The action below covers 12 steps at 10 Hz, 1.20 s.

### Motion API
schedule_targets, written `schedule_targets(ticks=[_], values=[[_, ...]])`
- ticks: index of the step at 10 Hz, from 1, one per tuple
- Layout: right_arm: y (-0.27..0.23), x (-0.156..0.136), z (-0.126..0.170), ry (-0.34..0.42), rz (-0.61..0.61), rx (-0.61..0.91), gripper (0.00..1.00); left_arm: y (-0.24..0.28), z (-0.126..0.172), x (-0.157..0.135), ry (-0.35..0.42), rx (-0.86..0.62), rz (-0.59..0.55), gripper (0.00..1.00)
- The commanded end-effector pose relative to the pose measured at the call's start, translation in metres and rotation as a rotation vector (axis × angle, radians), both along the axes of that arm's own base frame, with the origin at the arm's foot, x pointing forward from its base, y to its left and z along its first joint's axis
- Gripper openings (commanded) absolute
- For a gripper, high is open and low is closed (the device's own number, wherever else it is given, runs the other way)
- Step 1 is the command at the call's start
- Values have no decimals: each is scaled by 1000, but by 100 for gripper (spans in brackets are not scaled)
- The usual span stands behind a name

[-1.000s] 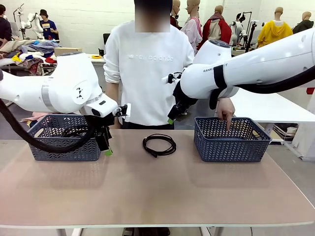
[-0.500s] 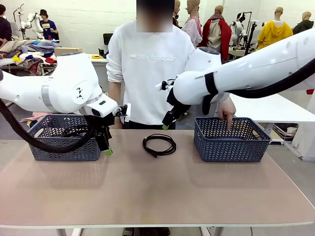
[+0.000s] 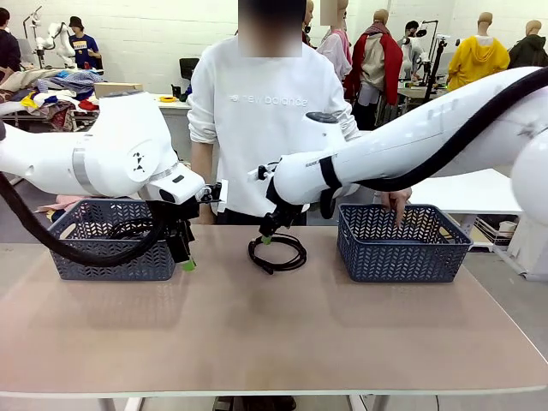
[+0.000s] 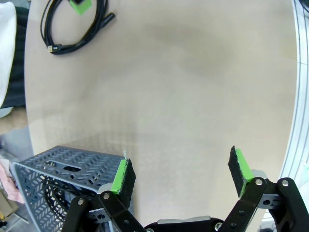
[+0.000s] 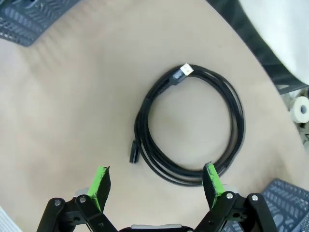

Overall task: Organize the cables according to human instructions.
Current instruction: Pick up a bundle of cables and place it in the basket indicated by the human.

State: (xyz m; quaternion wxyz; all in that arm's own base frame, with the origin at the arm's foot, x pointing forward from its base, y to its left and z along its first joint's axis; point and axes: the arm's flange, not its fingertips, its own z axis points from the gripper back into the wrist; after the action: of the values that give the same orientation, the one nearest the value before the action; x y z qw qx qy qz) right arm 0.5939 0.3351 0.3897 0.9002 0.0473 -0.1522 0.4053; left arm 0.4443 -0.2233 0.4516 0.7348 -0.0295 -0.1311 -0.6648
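Observation:
One coiled black cable [image 3: 276, 253] lies on the table's middle, near the far edge; the right wrist view has the same cable [image 5: 190, 129] with its plugs showing. My right gripper [image 3: 266, 238] hangs open just above it, green pads [image 5: 100, 181] spread wide beside the coil. More coiled cable [image 3: 128, 229] lies inside the left basket [image 3: 111, 257]. My left gripper [image 3: 187, 264] stays open by that basket's right end, above bare table. The left wrist view catches the loose cable [image 4: 72, 26] far off at the top. The person's hand [image 3: 396, 204] points down into the right basket [image 3: 401, 244].
Two dark blue lattice baskets stand at the far left and far right of the tan table [image 3: 274, 342]. The person stands close behind the far edge. My right arm stretches across from the right, over the right basket.
My right gripper has swung left and down from beside the person to just above the loose cable. The left arm and the person's pointing hand have held still.

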Motion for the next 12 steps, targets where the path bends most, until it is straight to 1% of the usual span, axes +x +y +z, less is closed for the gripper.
schedule_targets(ticks=[1,5,8,12], values=[[25,18,-4,53,15,-13,100,1,0,-1,-2,-1,6,100],[45,36,-35,160,34,-79,100,1,0,-1,-2,-1,6,100],[53,45,-44,152,17,-115,100,1,0,-1,-2,-1,6,100],[64,53,-60,179,28,-136,100,1,0,-1,-2,-1,6,100]])
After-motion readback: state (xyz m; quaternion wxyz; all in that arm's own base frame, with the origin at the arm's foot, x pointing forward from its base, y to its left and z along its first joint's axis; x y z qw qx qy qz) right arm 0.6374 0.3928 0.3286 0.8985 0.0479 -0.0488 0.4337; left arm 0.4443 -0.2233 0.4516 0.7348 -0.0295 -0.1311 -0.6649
